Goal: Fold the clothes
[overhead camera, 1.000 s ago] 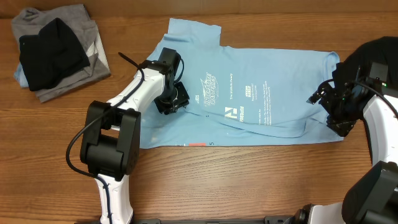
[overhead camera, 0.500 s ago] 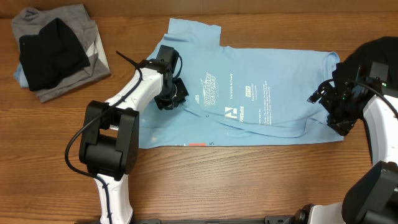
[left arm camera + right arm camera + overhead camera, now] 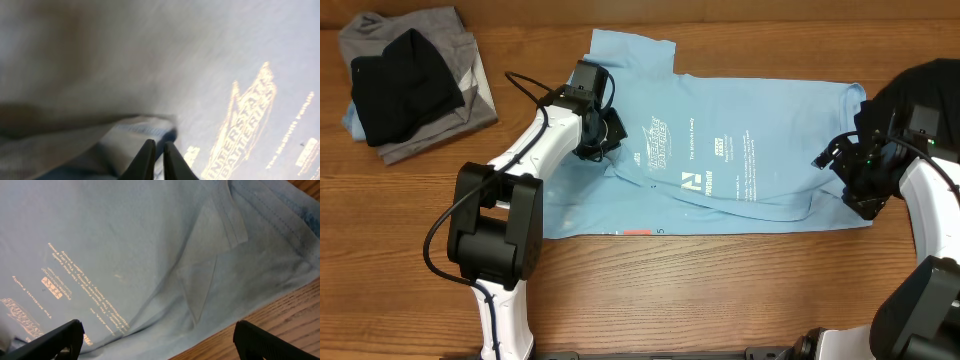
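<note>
Spread flat across the wooden bench [image 3: 720, 300], print side up: light blue T-shirt [image 3: 750, 170]. Down on its left part, beside the printed logo: left end effector [image 3: 159, 159], fingers nearly together and pinching a raised fold of the cloth (only a sliver of gap at the tips). Over the shirt's right edge, near the bottom hem: right end effector [image 3: 157, 337], jaws wide apart, clamped on nothing. Well apart, at the far left corner: folded grey T-shirt [image 3: 470, 95] with a black T-shirt [image 3: 405, 85] on top.
</note>
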Robot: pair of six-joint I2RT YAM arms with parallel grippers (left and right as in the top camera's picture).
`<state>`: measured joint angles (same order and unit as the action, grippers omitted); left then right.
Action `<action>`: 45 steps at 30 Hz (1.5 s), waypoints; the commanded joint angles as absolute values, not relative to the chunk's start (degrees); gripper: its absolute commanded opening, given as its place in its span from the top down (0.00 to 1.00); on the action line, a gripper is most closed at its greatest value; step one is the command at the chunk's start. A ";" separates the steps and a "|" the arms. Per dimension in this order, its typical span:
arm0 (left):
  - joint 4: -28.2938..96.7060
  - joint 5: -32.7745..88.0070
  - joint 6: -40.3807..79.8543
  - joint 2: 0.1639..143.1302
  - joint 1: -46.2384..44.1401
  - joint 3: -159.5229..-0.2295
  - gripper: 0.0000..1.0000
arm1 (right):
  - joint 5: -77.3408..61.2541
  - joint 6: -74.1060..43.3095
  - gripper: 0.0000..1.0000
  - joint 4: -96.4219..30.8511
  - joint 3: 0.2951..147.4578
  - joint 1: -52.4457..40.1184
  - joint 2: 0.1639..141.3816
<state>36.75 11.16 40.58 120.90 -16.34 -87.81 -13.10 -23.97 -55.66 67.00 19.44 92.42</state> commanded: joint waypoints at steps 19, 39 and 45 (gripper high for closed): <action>63.55 7.11 37.28 121.23 -6.76 -96.73 0.32 | -12.95 -23.97 0.00 -53.04 63.66 19.22 91.74; 52.36 12.80 43.42 121.51 -9.91 -90.37 0.34 | -12.95 -23.97 0.00 -53.21 63.64 19.22 91.74; 52.66 13.63 43.94 121.51 -11.00 -90.37 0.34 | -12.95 -23.97 0.00 -53.19 63.64 19.22 91.74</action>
<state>52.53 12.51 42.46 121.12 -9.87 -90.72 -13.10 -23.97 -53.41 63.94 19.46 92.42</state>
